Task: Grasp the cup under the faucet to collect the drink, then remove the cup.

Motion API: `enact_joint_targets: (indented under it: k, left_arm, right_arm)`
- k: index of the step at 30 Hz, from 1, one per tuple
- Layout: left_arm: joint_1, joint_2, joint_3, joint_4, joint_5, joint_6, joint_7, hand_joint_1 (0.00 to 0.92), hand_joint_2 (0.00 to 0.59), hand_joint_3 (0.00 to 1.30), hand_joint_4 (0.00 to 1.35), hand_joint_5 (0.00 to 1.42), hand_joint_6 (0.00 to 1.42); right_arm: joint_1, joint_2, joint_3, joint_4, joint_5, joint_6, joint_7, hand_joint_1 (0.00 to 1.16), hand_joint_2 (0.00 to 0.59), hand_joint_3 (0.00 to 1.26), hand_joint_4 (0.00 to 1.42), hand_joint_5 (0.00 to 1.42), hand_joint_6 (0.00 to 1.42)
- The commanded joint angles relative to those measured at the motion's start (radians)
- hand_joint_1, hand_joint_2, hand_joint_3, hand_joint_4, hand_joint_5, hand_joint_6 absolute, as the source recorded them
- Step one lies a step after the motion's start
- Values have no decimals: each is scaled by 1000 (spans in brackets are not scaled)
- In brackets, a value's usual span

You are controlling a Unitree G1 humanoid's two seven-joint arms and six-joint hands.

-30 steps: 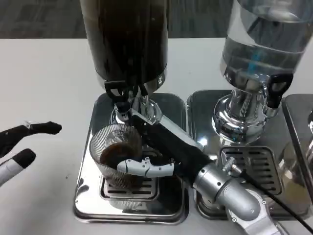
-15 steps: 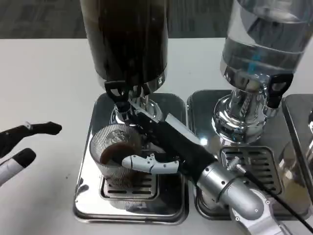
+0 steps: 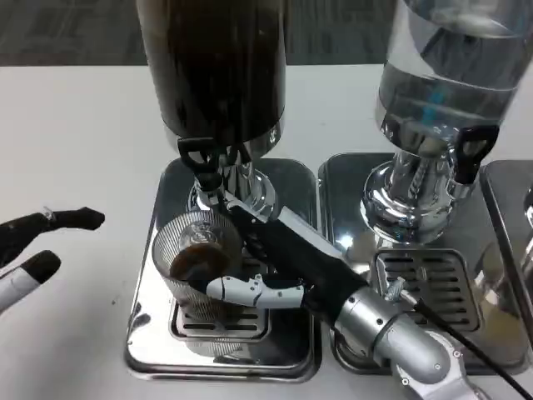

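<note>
A ribbed clear cup point(image 3: 193, 254) holding dark drink stands on the drip tray point(image 3: 158, 333) of the dark-drink dispenser point(image 3: 215, 75), just below its black faucet point(image 3: 200, 162). My right hand point(image 3: 266, 258) reaches around the cup from the right; a white finger curves across its front and the dark palm is to its right, with a gap between. My left hand point(image 3: 33, 246) hovers at the left edge over the white table, fingers apart and holding nothing.
A second dispenser point(image 3: 441, 92) with clear liquid stands to the right on its own drip tray point(image 3: 433, 283), with a black faucet point(image 3: 468, 154). A further tray edge point(image 3: 516, 250) shows at the far right. The bare white table point(image 3: 75, 142) stretches left.
My right hand shifted slightly around the cup, with the front finger sliding a little lower. The cup and my left hand stayed in place.
</note>
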Motion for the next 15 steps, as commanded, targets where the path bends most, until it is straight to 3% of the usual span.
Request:
enact_joint_targets:
  k: [1, 8, 15]
  left_arm:
    - [-9, 22, -2, 9, -9, 6, -16, 0, 71, 361, 293, 195, 125]
    - [-12, 25, 0, 13, -7, 6, -20, 0, 72, 374, 294, 197, 135]
    - [-11, 28, 1, 13, -7, 5, -21, 0, 74, 375, 305, 197, 138]
  right_arm:
    - [1, -8, 11, -1, 0, 10, 26, 611, 214, 0, 0, 0, 84]
    - [-13, -18, 24, 9, -23, 23, 35, 596, 208, 0, 0, 0, 49]
    - [-25, -31, 46, 10, -59, 32, 20, 716, 213, 0, 0, 0, 78]
